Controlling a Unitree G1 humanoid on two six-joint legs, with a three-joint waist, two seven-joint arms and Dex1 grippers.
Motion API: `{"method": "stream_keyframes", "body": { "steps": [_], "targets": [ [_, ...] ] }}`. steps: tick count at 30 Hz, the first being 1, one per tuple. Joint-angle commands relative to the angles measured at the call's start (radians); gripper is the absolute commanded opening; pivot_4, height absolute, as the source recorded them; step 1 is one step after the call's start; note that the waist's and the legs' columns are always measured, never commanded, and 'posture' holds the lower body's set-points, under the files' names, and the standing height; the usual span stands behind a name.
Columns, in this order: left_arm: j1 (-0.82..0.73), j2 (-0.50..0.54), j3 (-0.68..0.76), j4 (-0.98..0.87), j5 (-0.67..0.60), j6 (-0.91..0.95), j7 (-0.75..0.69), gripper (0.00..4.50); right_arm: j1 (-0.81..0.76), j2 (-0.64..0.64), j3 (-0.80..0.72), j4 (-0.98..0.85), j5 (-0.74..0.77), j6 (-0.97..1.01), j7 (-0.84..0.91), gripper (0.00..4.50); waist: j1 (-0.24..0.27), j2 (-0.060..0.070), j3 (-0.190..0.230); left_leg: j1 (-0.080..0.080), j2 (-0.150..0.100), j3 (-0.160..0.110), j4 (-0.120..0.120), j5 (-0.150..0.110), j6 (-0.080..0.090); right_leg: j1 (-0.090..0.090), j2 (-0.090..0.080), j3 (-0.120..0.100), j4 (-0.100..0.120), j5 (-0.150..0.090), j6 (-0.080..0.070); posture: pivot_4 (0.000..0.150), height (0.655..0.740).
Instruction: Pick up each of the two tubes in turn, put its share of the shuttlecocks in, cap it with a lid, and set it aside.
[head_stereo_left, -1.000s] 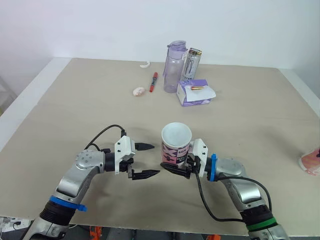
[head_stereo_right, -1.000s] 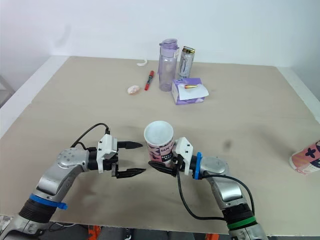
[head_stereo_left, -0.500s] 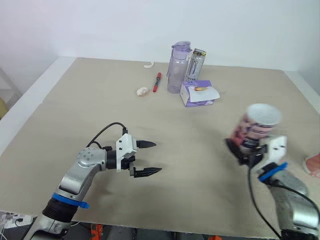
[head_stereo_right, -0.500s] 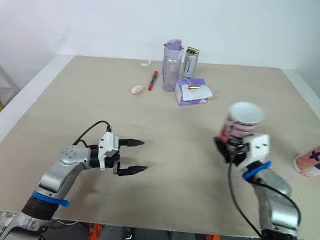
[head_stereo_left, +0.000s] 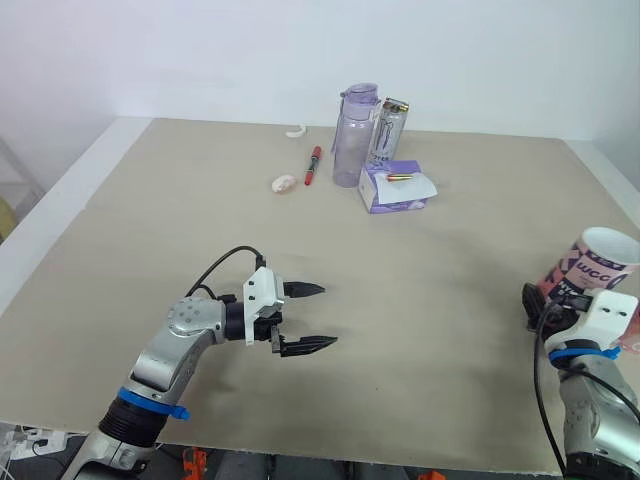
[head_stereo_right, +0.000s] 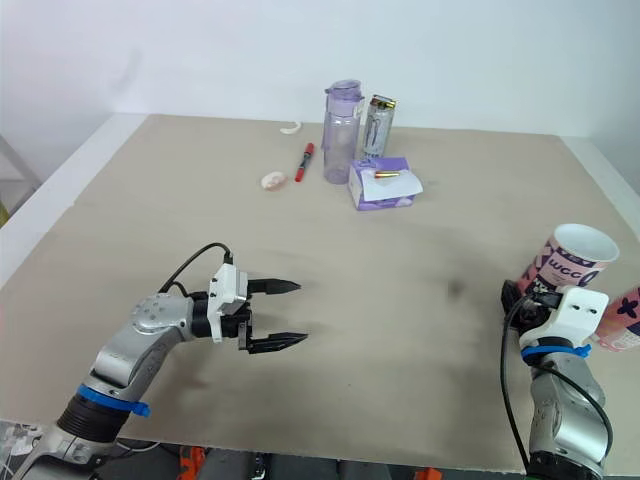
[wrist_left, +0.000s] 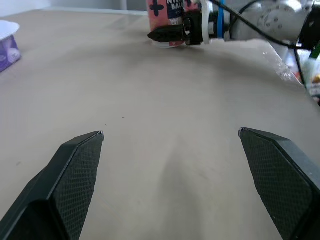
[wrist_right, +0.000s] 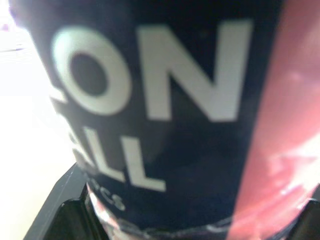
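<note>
Right claw (head_stereo_left: 545, 300) grips the tube (head_stereo_left: 592, 268) low down: light, stiff cardboard, likely tippy there. Left claw (head_stereo_left: 328, 316) gapes, empty.

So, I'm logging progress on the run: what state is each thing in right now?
Held tube: capped, tilted, clamped by right gripper.
Second tube: beside the held one, lid unclear.
Left gripper: open, empty.
Water bottle: upright, lid on.
Can: upright.
Marker: lying flat.
</note>
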Motion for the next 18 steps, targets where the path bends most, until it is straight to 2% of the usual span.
{"method": "stream_keyframes", "body": {
  "steps": [1,5,7,8,18],
  "targets": [
    [-0.020,-0.003,0.006,-0.034,-0.012,-0.001,0.003,4.50,-0.026,-0.007,-0.032,0.037,0.017,-0.010,-0.024,3.24,0.000,0.000,0.000,0.000,0.000,0.000,0.000,0.000,0.000,0.000,0.000,0.000,0.000,0.000,0.000,0.150,0.7400],
    [-0.024,-0.003,0.007,-0.029,-0.009,-0.001,0.004,4.50,-0.036,-0.011,-0.023,0.077,0.022,-0.011,-0.013,3.24,0.000,0.000,0.000,0.000,0.000,0.000,0.000,0.000,0.000,0.000,0.001,0.001,0.000,0.000,0.000,0.150,0.7400],
    [-0.026,-0.002,0.007,-0.024,-0.006,-0.004,0.003,4.50,-0.022,-0.010,-0.013,0.077,0.021,-0.003,-0.007,4.23,0.000,0.000,0.000,0.000,0.000,0.000,0.000,0.000,0.001,0.001,0.002,0.003,0.000,0.000,0.000,0.150,0.7400],
    [-0.027,-0.001,0.008,-0.021,-0.004,-0.005,0.002,4.50,-0.012,-0.007,-0.008,0.069,0.021,-0.001,-0.005,4.45,0.000,0.000,0.000,0.000,0.000,-0.001,0.000,0.000,0.001,0.001,0.002,0.003,0.000,0.000,0.000,0.150,0.7400],
    [-0.031,0.007,0.005,-0.003,0.001,-0.011,-0.012,4.50,0.067,0.011,-0.001,-0.033,0.035,0.043,-0.022,4.45,0.000,0.000,-0.001,0.000,0.000,-0.002,0.000,0.001,0.001,0.002,0.005,0.005,0.000,0.000,-0.001,0.150,0.7400]
  ]
}}
